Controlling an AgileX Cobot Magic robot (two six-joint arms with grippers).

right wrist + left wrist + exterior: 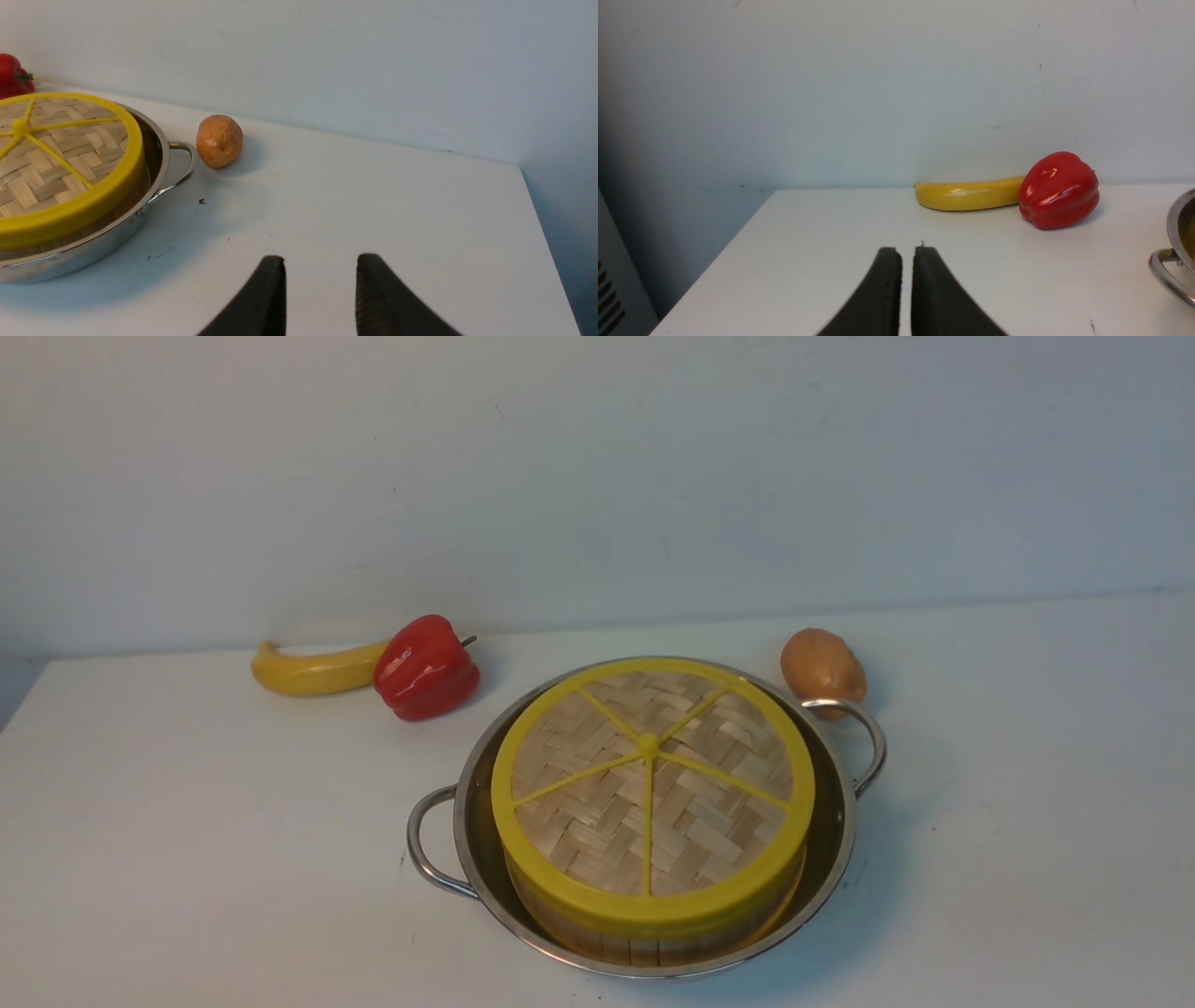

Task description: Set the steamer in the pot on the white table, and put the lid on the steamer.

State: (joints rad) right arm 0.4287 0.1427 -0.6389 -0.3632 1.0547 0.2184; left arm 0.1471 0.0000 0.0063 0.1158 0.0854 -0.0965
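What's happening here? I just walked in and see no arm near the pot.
Nothing is being handled right now. The steamer sits in the pot on the white table, and the lid rests on top of it. The left gripper is shut and empty over bare table; the right gripper is open and empty, off to the pot's side. A banana, red pepper and potato lie untouched.
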